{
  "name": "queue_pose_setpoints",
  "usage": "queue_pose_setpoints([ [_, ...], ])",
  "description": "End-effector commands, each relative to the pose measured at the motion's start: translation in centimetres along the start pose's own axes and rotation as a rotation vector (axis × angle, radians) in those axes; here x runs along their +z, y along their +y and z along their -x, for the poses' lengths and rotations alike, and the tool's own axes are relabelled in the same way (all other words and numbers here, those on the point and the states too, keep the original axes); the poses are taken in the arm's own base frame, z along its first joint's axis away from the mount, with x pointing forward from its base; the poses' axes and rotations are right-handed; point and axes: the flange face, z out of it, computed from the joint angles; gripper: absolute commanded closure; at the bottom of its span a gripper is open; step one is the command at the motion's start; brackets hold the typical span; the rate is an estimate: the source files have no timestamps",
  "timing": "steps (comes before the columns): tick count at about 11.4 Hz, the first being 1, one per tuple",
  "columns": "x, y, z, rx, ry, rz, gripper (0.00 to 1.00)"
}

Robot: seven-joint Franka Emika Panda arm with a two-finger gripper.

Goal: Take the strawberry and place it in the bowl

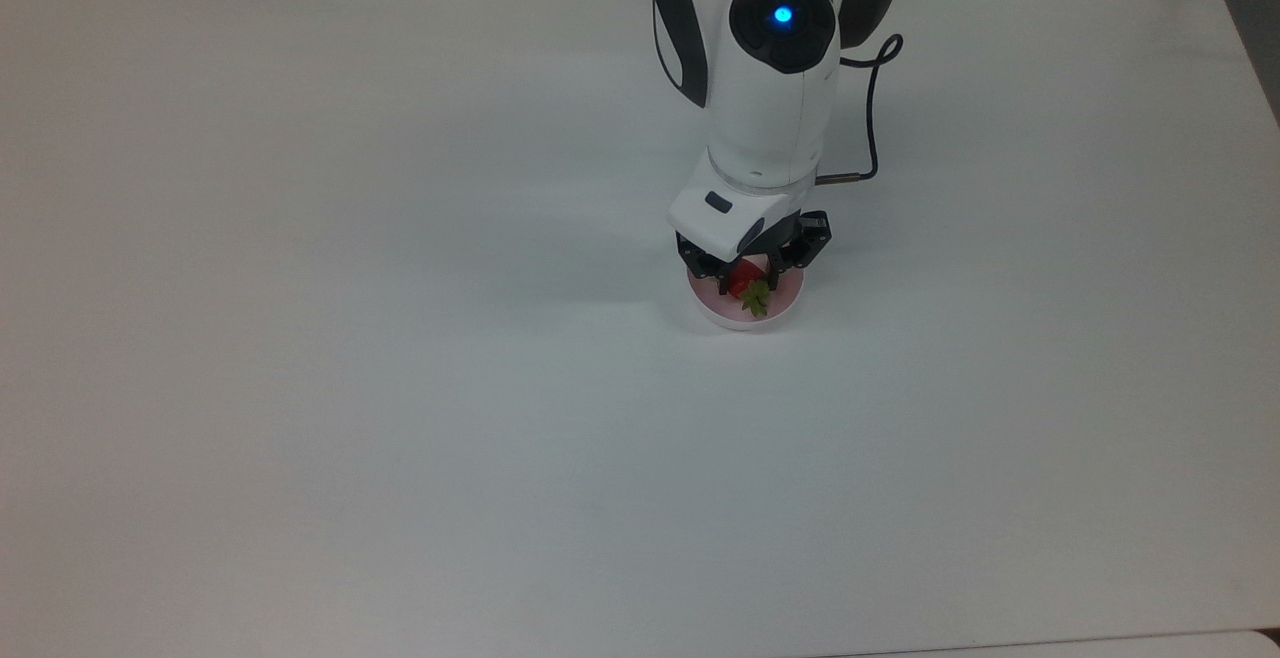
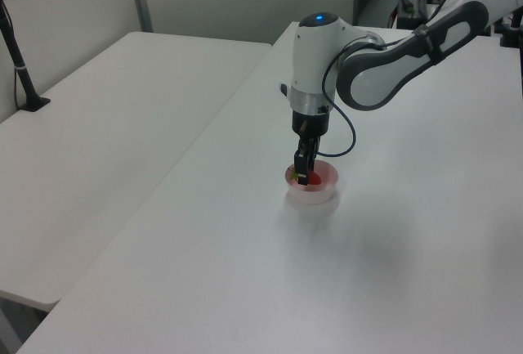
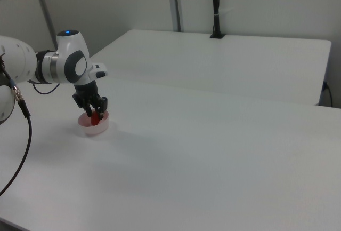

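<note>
The pale pink bowl (image 1: pixel 727 319) stands on the white table (image 1: pixel 400 338), a little right of centre in the top view. My gripper (image 1: pixel 746 276) reaches straight down into it, shut on the red strawberry (image 1: pixel 741 282), whose green cap (image 1: pixel 757 300) points toward the top view's bottom. In the left view the strawberry (image 2: pixel 304 179) sits between the dark fingers just inside the bowl (image 2: pixel 315 197). The right view shows the gripper (image 3: pixel 94 113) holding the strawberry (image 3: pixel 94 119) low within the bowl's rim (image 3: pixel 95 130). Whether the berry touches the bowl's floor is hidden.
A black cable (image 1: pixel 868 98) loops off the arm's wrist on the top view's right. A second white table (image 2: pixel 106 125) adjoins on the left view's left, carrying a black post (image 2: pixel 18 60). The same post (image 3: pixel 214 7) rises at the back in the right view.
</note>
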Motion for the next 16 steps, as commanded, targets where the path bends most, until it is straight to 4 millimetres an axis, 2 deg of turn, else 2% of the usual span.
queue_pose_setpoints([
  [1,-2.5,0.2,-0.1,0.025,0.032,-0.008,0.0],
  [3,-4.6,0.4,0.5,0.014,0.01,0.007,0.0],
  [5,-8.2,1.8,1.6,-0.007,-0.037,0.033,0.0],
  [7,-13.4,3.4,3.3,0.006,-0.066,0.063,0.0],
  [10,-21.7,8.5,7.3,0.061,-0.13,0.122,0.0],
  [12,-25.9,11.2,9.7,0.056,-0.142,0.122,0.0],
  [13,-27.2,11.9,10.4,0.074,-0.139,0.123,0.0],
  [14,-27.6,13.3,10.7,0.101,-0.138,0.122,0.0],
  [16,-27.7,14.3,10.6,0.113,-0.137,0.126,0.0],
])
